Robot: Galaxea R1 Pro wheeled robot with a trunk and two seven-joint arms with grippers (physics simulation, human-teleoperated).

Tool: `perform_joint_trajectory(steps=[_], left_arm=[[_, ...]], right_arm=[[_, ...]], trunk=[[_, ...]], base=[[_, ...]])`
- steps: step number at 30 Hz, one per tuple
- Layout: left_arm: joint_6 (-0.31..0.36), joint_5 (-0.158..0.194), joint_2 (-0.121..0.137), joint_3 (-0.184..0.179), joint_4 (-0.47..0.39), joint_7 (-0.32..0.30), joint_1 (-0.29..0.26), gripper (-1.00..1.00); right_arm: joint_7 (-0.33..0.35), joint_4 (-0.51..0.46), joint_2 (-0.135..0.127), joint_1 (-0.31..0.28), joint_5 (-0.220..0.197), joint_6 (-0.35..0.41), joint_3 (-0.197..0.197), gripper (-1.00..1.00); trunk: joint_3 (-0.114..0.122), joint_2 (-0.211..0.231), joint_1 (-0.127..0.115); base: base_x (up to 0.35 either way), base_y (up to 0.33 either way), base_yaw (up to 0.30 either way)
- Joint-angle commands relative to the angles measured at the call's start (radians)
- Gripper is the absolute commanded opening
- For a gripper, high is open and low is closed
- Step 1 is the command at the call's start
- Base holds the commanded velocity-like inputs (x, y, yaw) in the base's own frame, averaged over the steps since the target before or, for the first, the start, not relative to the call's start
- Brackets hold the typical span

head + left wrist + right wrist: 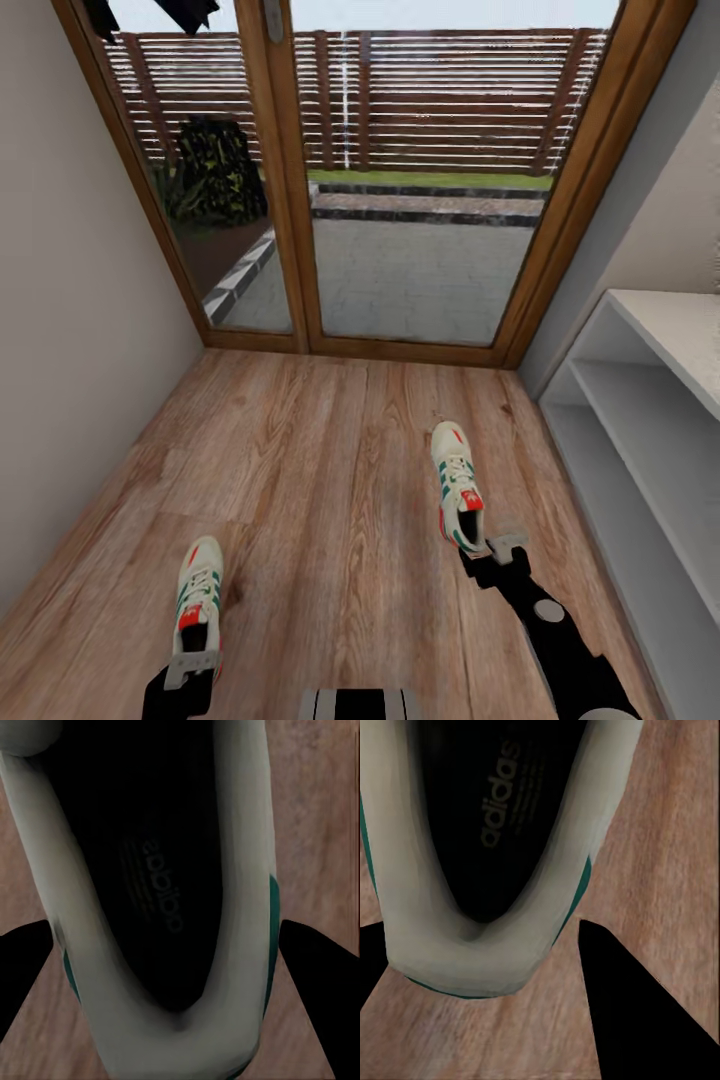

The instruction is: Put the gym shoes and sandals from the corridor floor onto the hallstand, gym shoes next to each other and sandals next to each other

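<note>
**A:** Where do you have the two gym shoes?

**B:** Both stand upright on the corridor floor (pixel 330 500), well apart. In your head view the left gym shoe (pixel 198 590) sits at about seven o'clock and the right gym shoe (pixel 459 487) at about four o'clock, toes toward twelve, facing the glass door (pixel 400 170).

**A:** How do they look?

**B:** White lace-up sneakers, green stripes along the sides, red-orange patches on tongue and heel. Your wrist views look straight down into each heel opening: a dark insole with pale printed lettering, a thick off-white collar, a sliver of green at the sides.

**A:** And your pincers?

**B:** Your left pincer (pixel 193 664) is at the heel of the left shoe. In the left wrist view its dark fingers (pixel 319 982) stand on either side of the heel, with each fingertip right against the shoe, so it is closed and gripping the heel. Your right pincer (pixel 493 552) is at the heel of the right shoe, spread. In the right wrist view one finger (pixel 637 1005) stands just beside the heel with a strip of wood between them; whether the other finger touches, you cannot tell.

**A:** The hallstand?

**B:** At three o'clock along the right wall: the pale grey-white hallstand (pixel 650 420), its bench top above two open shelves.
</note>
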Motion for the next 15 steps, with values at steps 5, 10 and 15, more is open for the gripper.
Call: perform_joint_trajectory(steps=[5, 10, 15], left_arm=[[-0.045, -0.011, -0.001, 0.009, 0.006, 0.000, 0.009, -1.00], [-0.056, -0.009, -0.002, 0.008, 0.000, 0.001, 0.024, -1.00], [-0.059, -0.009, -0.002, 0.008, -0.001, 0.001, 0.032, -1.00]], right_arm=[[-0.065, 0.095, 0.001, 0.026, 0.007, -0.107, -0.009, -1.00], [-0.099, 0.227, -0.005, 0.034, 0.006, -0.229, -0.023, -1.00], [-0.153, 0.375, -0.020, 0.037, 0.006, -0.328, -0.047, -1.00]], trunk=[[0.023, 0.035, -0.019], [0.046, 0.070, -0.039], [0.070, 0.105, -0.058]], base=[[0.000, 0.000, -0.076], [0.000, 0.000, -0.077], [0.000, 0.000, -0.077]])
